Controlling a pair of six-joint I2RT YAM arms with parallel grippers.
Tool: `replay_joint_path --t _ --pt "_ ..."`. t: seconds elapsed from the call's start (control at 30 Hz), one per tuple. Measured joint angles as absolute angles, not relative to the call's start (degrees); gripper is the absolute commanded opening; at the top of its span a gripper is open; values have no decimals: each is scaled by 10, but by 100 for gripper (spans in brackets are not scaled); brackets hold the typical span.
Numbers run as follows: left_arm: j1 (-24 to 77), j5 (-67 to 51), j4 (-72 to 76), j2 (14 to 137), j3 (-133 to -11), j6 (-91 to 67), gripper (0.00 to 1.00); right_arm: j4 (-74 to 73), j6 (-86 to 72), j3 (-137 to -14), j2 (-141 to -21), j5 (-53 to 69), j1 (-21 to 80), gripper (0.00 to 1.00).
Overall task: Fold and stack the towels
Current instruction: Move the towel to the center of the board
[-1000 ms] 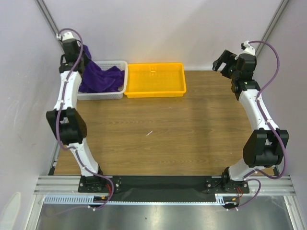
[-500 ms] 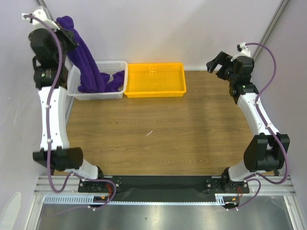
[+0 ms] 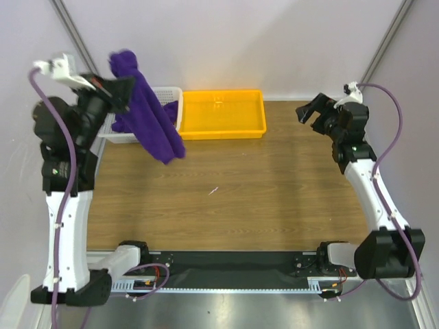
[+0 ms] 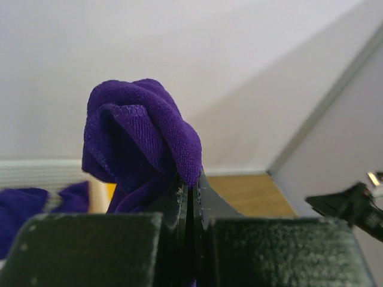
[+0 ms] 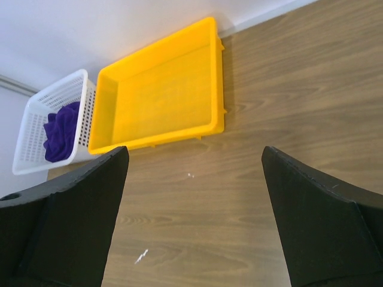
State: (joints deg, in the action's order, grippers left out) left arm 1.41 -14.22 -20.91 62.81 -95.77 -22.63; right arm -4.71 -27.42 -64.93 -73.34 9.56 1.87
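A white mesh basket (image 3: 173, 94) sits at the far left corner of a wooden table (image 3: 260, 192). Crumpled purple towels (image 5: 60, 134) are heaped inside it. Just beside its right wall is a shallow yellow tray (image 3: 223, 131), its smooth floor showing from wall to wall.

The left gripper (image 3: 122, 88) is raised high above the basket, jaws pressed together on a fold of one purple held towel (image 3: 151, 116). A bunched loop of cloth bulges above the pinch. The rest hangs as one long, rope-like strip. Seen from above, its long axis slants from the gripper at upper left towards lower right, crossing the basket's front. Its loose end lies over bare table just in front of where basket and tray meet. Whether that end touches the wood cannot be told.

The right gripper (image 3: 311, 111) hovers over the far right of the table, fingers spread wide with nothing between them, pointing towards the tray.

The table is brown wood grain with a small pale fleck (image 3: 214, 190) near its middle. Pale lilac walls enclose the back and sides, with grey metal posts (image 3: 384, 41) at the back corners.
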Motion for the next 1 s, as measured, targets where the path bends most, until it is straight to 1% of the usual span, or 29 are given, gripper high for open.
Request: replay_joint_path --t 0.17,0.3,0.47,0.63,0.73,0.87,1.0 --pt "104 -152 -193 585 -832 -274 0 -81 -283 -613 -661 81 19 100" --pt "193 -136 -175 610 -785 -306 0 -109 -297 -576 -613 69 19 100" --pt "293 -110 -139 667 -773 -338 0 -166 -306 -552 -566 44 19 100" --pt "372 -60 -116 723 -804 -361 0 -213 -311 -551 -515 4 19 100" --pt "395 -20 -112 719 -795 -378 0 -228 -310 -551 -489 -14 19 100" --pt "396 43 -100 665 -700 -424 0 -236 -310 -546 -477 -24 18 100" --pt "392 95 -124 622 -602 -463 0 -237 -314 -515 -477 -15 18 100"
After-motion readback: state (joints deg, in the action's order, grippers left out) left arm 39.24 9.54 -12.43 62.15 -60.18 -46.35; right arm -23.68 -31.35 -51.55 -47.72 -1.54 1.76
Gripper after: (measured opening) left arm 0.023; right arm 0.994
